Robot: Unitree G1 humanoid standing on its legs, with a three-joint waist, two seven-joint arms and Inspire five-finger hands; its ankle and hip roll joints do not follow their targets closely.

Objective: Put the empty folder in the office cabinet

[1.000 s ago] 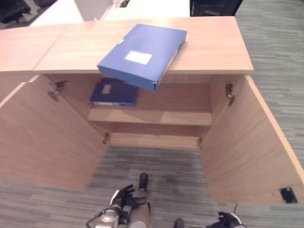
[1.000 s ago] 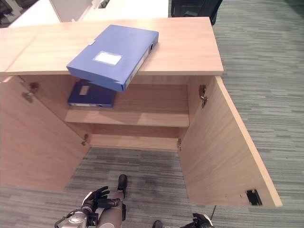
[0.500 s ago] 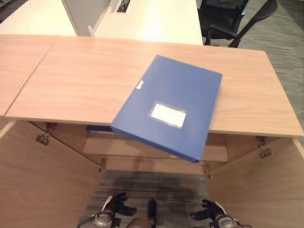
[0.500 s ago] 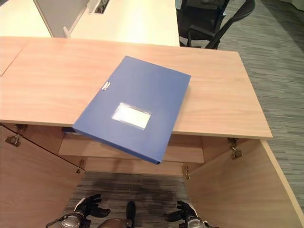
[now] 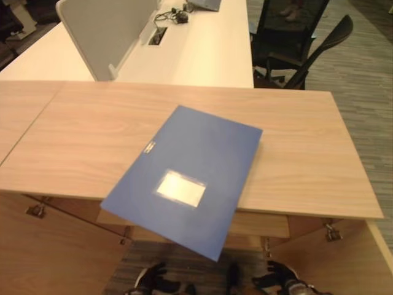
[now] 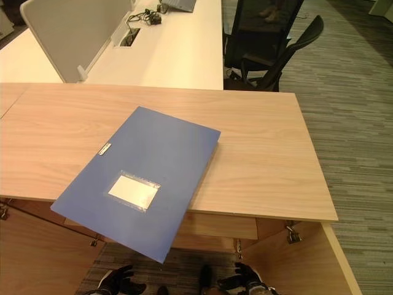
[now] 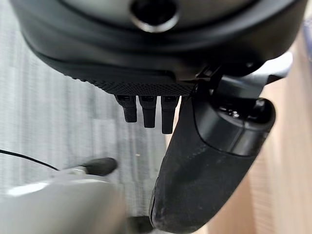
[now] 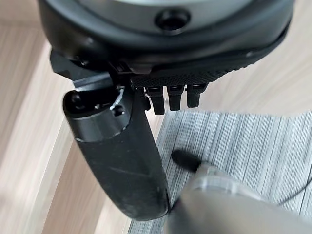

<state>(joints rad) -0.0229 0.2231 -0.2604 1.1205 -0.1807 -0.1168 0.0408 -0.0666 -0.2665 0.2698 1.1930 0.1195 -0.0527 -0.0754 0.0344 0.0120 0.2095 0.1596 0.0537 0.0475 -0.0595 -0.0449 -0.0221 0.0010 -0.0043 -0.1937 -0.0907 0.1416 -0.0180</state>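
A blue folder (image 5: 190, 178) with a white label lies flat and askew on the wooden cabinet top (image 5: 307, 153). One of its corners hangs out past the front edge. Below that edge, over the grey carpet, my left hand (image 5: 150, 281) and right hand (image 5: 279, 286) hang low with fingers spread, apart from the folder. In the left wrist view my left hand (image 7: 204, 161) holds nothing, its fingers (image 7: 148, 109) straight. In the right wrist view my right hand (image 8: 122, 156) is likewise empty with straight fingers (image 8: 175, 97).
The cabinet's doors stand open: the left door (image 5: 43, 258) and the right door (image 5: 331, 264) flank my hands. Behind the cabinet are a white desk (image 5: 196, 49), a grey divider panel (image 5: 104, 31) and a black office chair (image 5: 307, 43).
The whole picture has shifted: the camera now looks down from closer over the cabinet top, so the inner shelf has mostly dropped out of sight. The folder lies as before. Both hands stay low.
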